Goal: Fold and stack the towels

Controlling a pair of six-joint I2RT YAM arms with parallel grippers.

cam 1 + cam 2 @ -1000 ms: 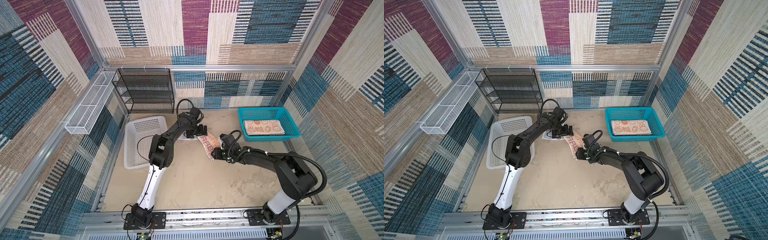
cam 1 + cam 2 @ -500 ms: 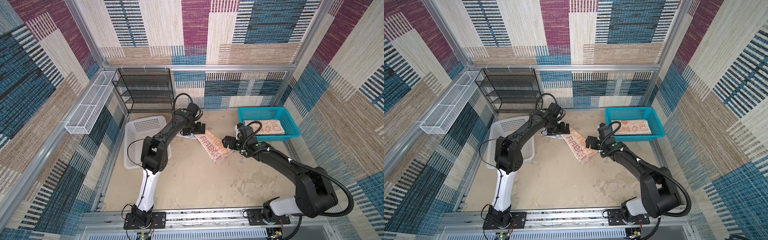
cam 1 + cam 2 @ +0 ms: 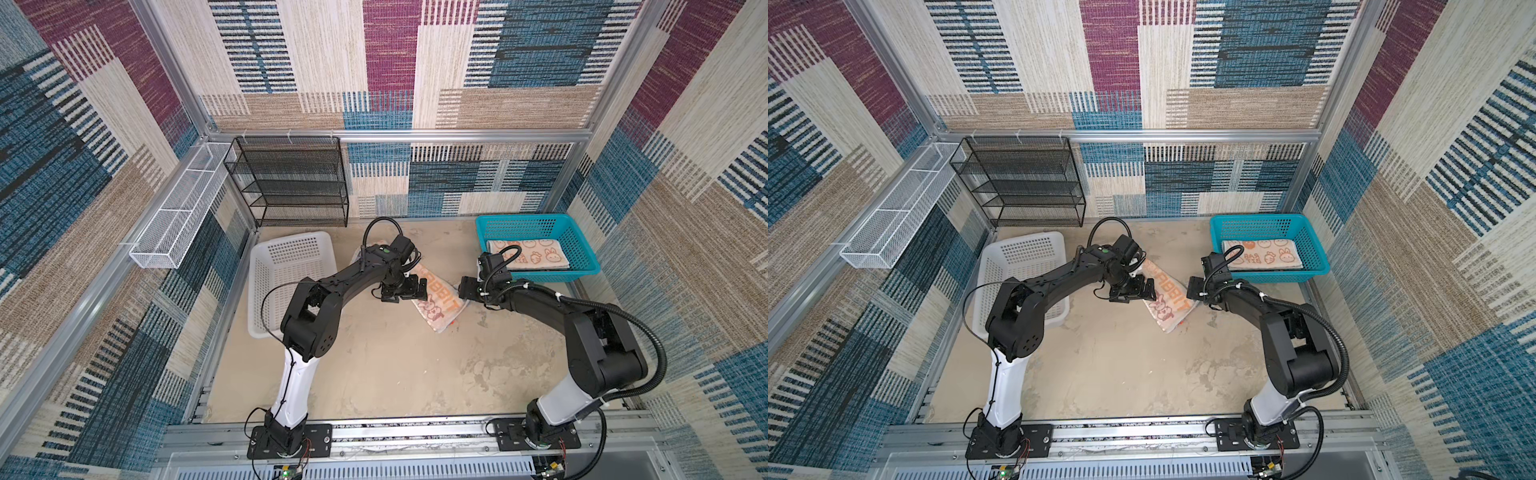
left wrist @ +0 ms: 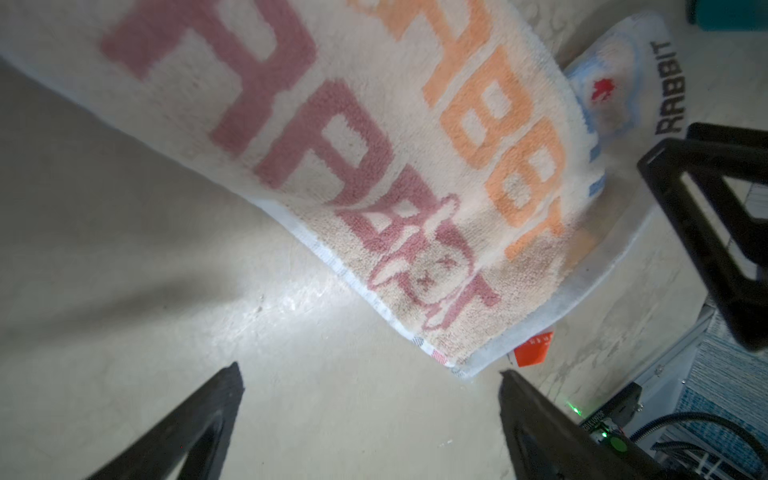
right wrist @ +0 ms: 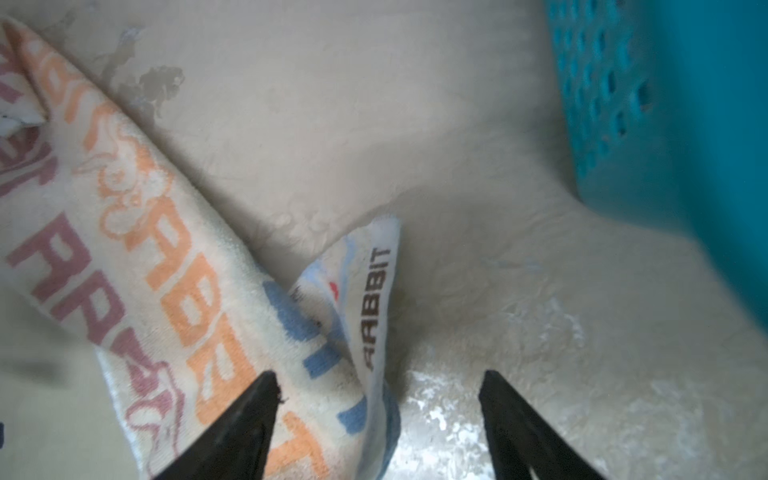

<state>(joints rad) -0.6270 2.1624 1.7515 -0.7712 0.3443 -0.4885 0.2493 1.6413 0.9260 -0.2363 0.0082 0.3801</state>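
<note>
Left end effector (image 4: pixel 370 368): spread wide, empty, beside cream terry towel with orange "RABBIT" lettering (image 3: pixel 436 307).
Right end effector (image 5: pixel 378 373): spread at its corner.
Towel: lying folded on beige desk (image 3: pixel 374 365).

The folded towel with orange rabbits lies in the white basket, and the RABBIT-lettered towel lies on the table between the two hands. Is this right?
Not quite: the folded towel with orange rabbits lies in the blue basket, not the white basket, as both top views show. The RABBIT-lettered towel does lie on the table between the left hand and the right hand.
</note>
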